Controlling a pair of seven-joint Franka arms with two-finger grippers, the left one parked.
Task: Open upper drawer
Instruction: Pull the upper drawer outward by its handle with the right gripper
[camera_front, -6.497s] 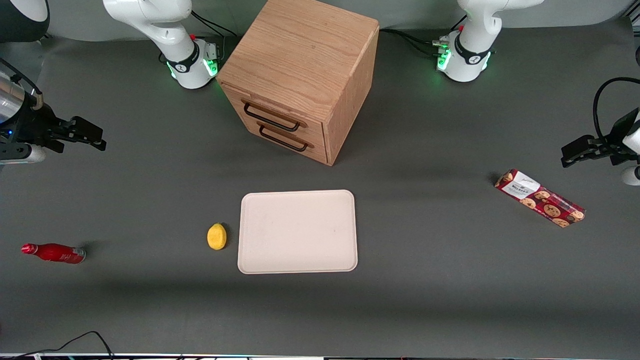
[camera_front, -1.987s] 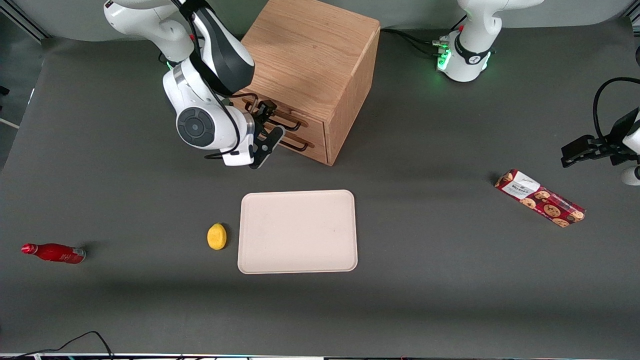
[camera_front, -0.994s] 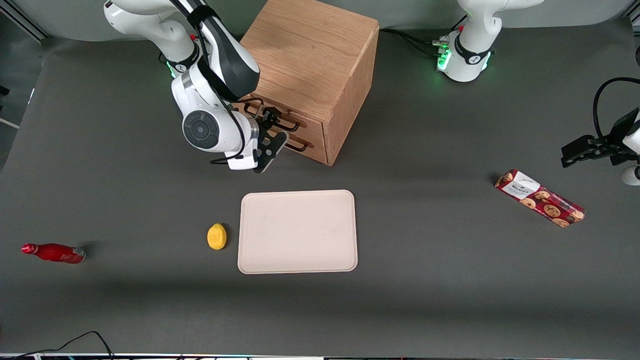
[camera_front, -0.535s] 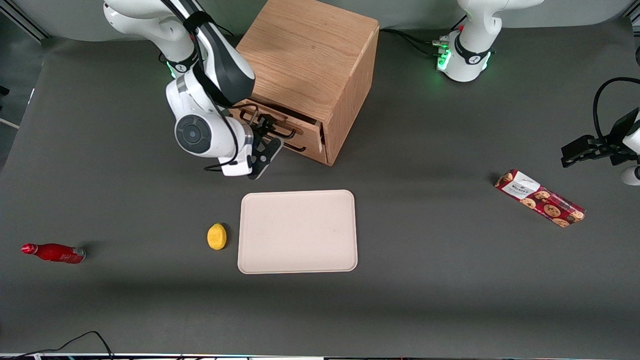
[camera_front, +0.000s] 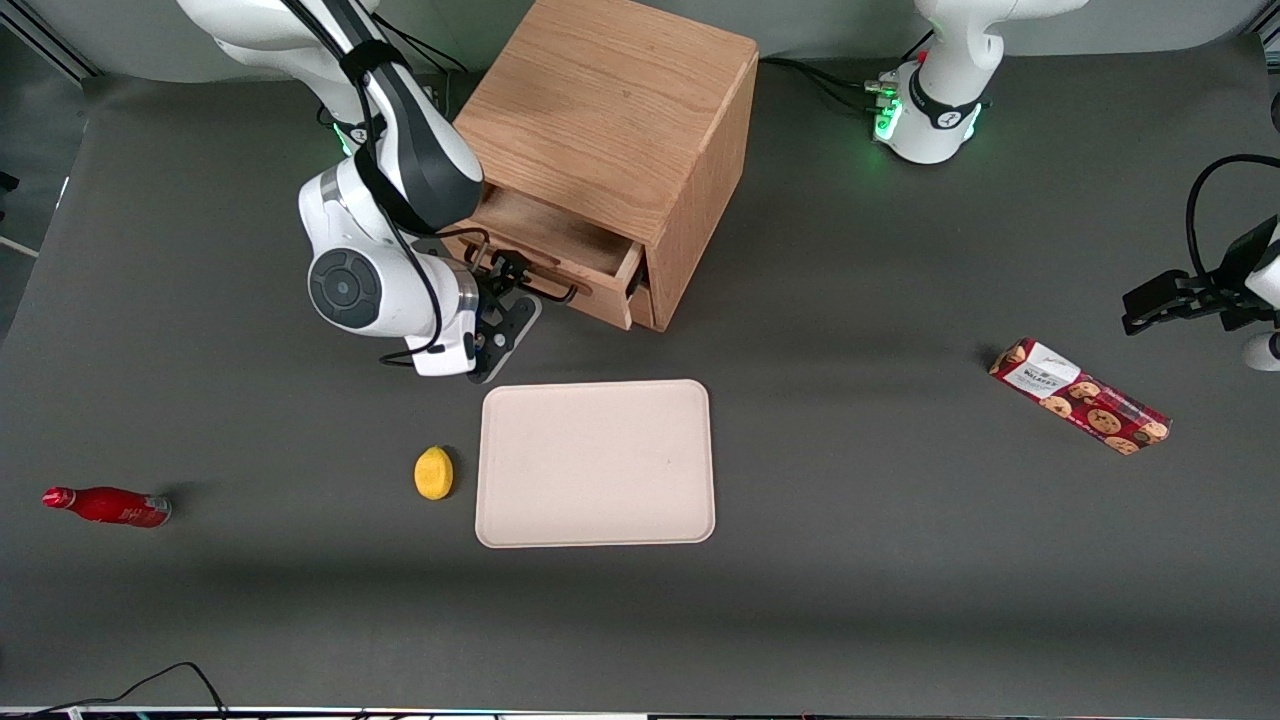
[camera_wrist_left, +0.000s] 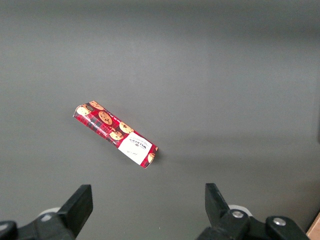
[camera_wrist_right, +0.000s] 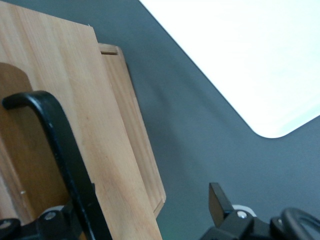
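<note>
Upper drawer (camera_front: 560, 250): stood part-way out of the light oak cabinet (camera_front: 610, 120), its shallow wooden inside showing; its front panel overhung the lower drawer (camera_front: 640, 305).
Handle: thin dark bar (camera_front: 535, 285) on the upper drawer's front; in the right wrist view the same bar (camera_wrist_right: 60, 150) crossed the pale panel (camera_wrist_right: 80, 115).
Gripper (camera_front: 503, 290): at the handle, directly in front of the upper drawer, on the end of the right arm (camera_front: 375, 260). 1 finger (camera_wrist_right: 52, 222) lay against the bar, the other (camera_wrist_right: 220, 205) stood well apart from it over the table. The fingers were open, not clamped on the bar.
Tray (camera_front: 596, 462): cream, flat on the table, nearer the front camera than the cabinet; a rounded corner (camera_wrist_right: 270, 127) showed in the right wrist view.
Lemon (camera_front: 433, 472): yellow, just beside the tray's edge, not touching.
Red bottle (camera_front: 108, 506): lying on its side toward the working arm's end of the table.
Cookie box (camera_front: 1079, 396): red, lying flat toward the parked arm's end; also seen from the left wrist (camera_wrist_left: 115, 135).
Table (camera_front: 900, 560): dark grey mat.
</note>
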